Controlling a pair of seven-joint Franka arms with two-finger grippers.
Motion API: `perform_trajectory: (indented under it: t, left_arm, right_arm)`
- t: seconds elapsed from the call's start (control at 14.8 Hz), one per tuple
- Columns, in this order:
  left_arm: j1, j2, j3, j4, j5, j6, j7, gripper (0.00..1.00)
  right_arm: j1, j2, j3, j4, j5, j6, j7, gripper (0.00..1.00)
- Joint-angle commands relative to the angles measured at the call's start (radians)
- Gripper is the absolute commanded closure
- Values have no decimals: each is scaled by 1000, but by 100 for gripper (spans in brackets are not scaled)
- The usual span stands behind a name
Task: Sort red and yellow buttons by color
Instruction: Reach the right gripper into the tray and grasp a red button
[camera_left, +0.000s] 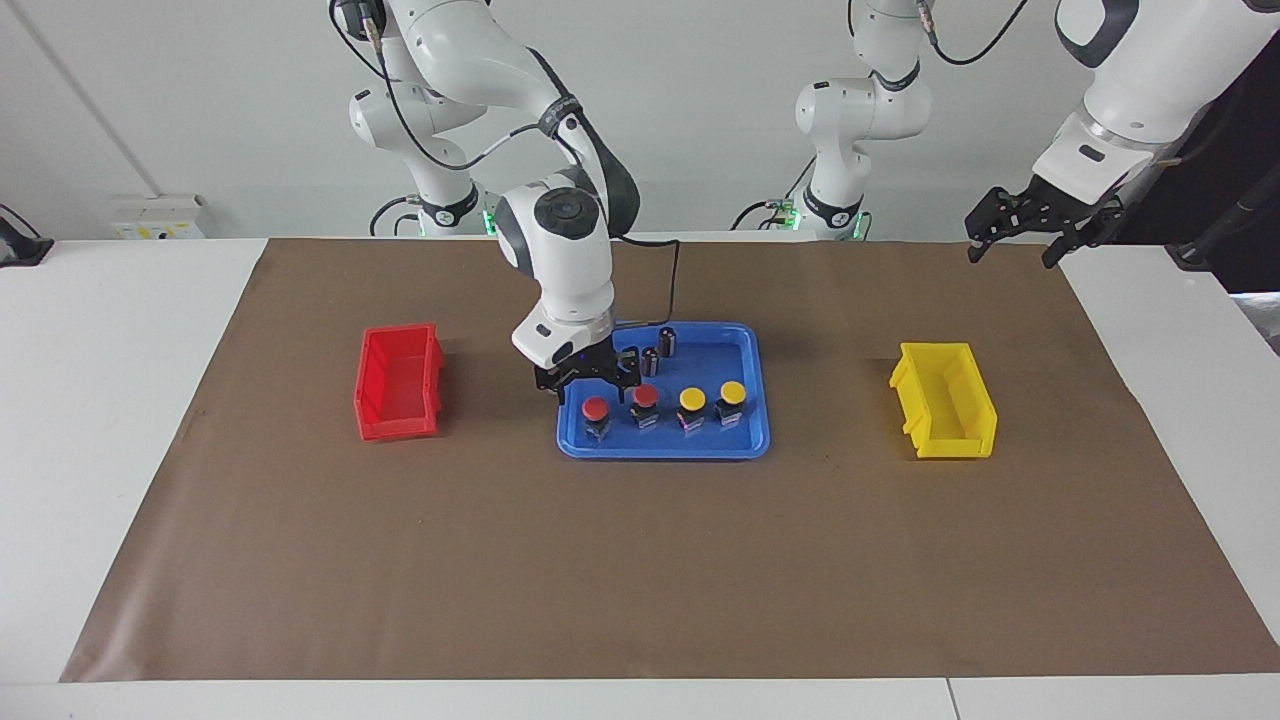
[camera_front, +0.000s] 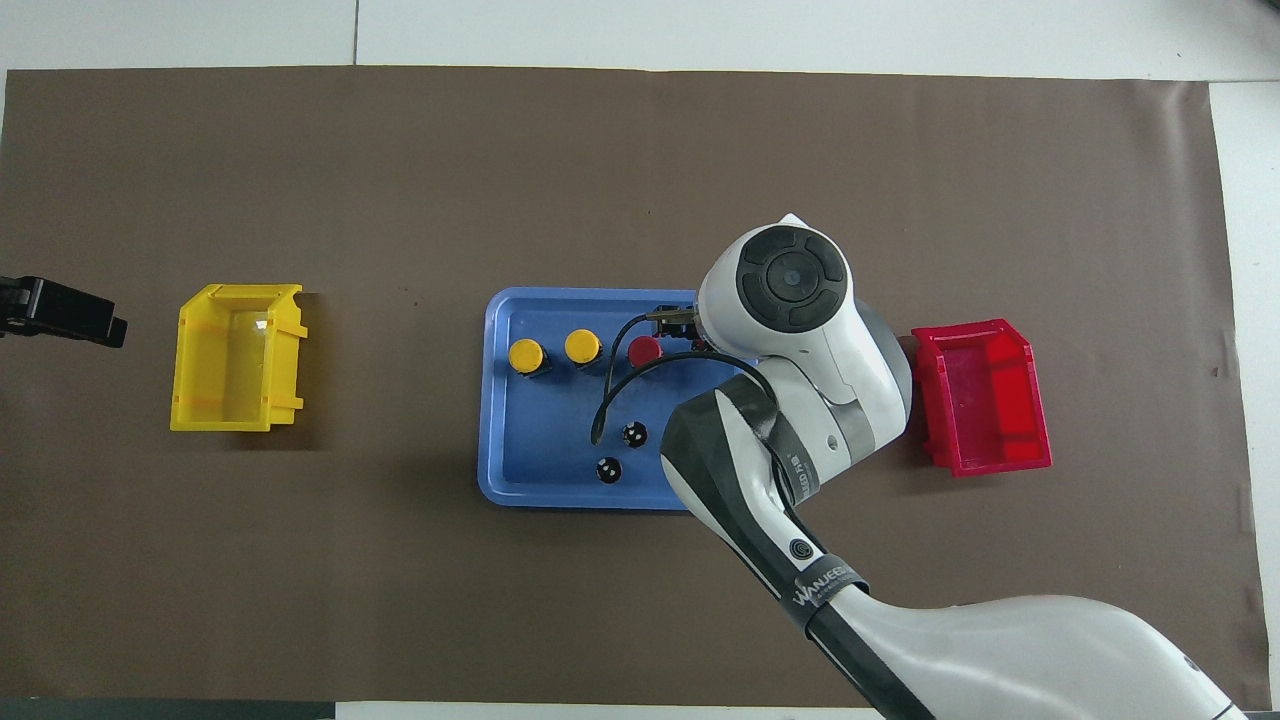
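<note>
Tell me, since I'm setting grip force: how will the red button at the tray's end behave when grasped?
The red button looks rigid: a domed cap on a stubby black body. It probably won't roll while upright, but a sideways nudge from the right gripper could tip it. Fingers would likely slip off the smooth dome; the body seems safer.
</note>
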Motion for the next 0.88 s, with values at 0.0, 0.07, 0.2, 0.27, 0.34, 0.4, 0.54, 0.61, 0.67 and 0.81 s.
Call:
perform_trajectory:
  t: [0.0, 0.07, 0.2, 0.27, 0.34, 0.4, 0.54, 0.61, 0.67, 0.81]
  left_arm:
    - [4, -8, -1, 0, -7, -12, 5, 0]
    - [1, -8, -1, 0, -7, -15, 8, 0]
    - [7, -10, -3, -1, -5, -25, 11, 0]
    - [8, -10, -1, -1, -5, -26, 11, 0]
    - [8, -10, -1, -1, -5, -25, 11, 0]
    - [8, -10, -1, -1, -5, -23, 10, 0]
    - [6, -22, -1, -24, -4, -16, -6, 0]
    - [6, -24, -1, -35, -4, -12, -12, 0]
    - [6, -25, -1, -35, -4, -12, -10, 0]
    - [6, -25, -1, -35, -4, -12, -12, 0]
  right_arm:
    - [11, 24, -1, -21, -7, 57, 8, 7]
    - [10, 38, -1, -21, -10, 70, 6, 7]
    - [8, 46, -1, -21, -12, 84, 4, 9]
    - [8, 46, -2, -21, -12, 84, 3, 9]
    - [5, 46, -1, -21, -12, 84, -5, 10]
    - [4, 46, -1, -22, -12, 84, -6, 11]
    - [5, 46, -1, -29, -12, 84, -6, 19]
    - [5, 46, -1, -29, -10, 80, -6, 21]
    - [4, 46, -1, -29, -12, 74, -8, 23]
    - [-4, 46, -1, -24, -12, 64, -12, 40]
